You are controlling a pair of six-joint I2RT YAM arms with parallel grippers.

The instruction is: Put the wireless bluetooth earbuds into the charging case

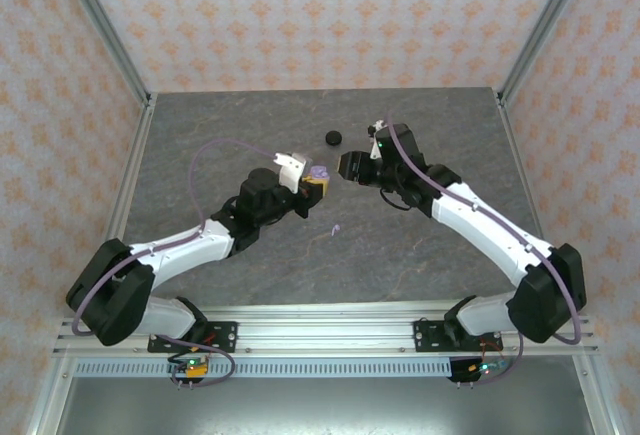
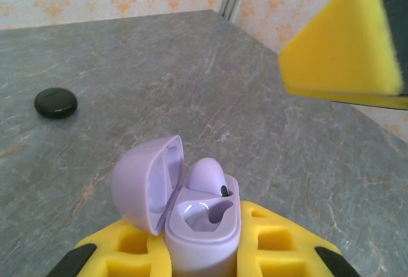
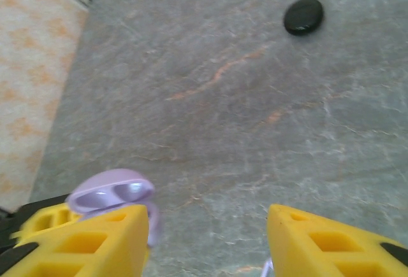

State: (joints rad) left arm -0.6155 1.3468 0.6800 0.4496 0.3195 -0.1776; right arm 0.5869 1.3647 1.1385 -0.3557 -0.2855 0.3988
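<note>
My left gripper (image 1: 312, 183) is shut on the pale lilac charging case (image 2: 203, 235), which stands upright between its yellow pads (image 2: 127, 246). The case's lid (image 2: 145, 181) is swung open to the left. One lilac earbud (image 2: 208, 175) sits in the far slot; the near slot is bare. My right gripper (image 1: 350, 167) hovers just right of the case, and its yellow finger (image 2: 344, 41) shows in the left wrist view. That right gripper (image 3: 207, 242) is open with nothing between its fingers, the lilac lid (image 3: 111, 191) at its left finger. Another lilac earbud (image 1: 335, 228) lies on the table.
A closed black round case (image 1: 334, 137) lies on the grey stone-patterned table (image 1: 200, 155) behind both grippers; it is also in the wrist views (image 2: 55, 102) (image 3: 303, 16). Patterned walls with metal posts (image 1: 110, 35) close in the table on three sides.
</note>
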